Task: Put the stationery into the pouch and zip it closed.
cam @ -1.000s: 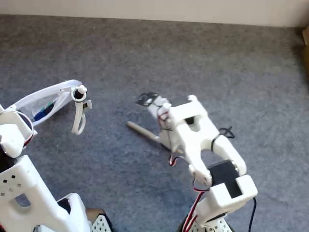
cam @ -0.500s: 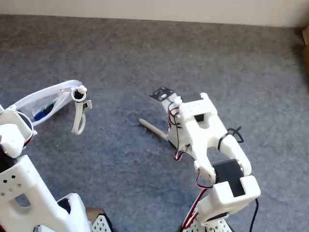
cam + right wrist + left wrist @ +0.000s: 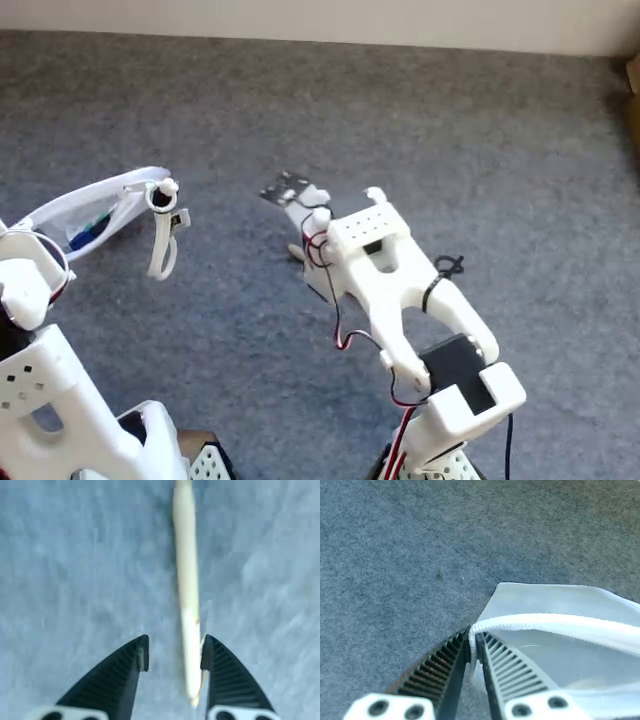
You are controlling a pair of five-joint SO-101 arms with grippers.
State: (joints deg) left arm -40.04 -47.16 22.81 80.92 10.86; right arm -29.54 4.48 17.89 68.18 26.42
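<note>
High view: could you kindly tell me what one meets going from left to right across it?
left gripper, shut on the pouch's left end → pouch → right arm

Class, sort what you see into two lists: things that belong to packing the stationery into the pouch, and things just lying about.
Belongs to the job: pouch, rim pinched in the left claw; blue item inside it; beige pencil, lying inside the open right claw.

Just lying about: grey carpet; pale wall strip; brown object at the edge.
</note>
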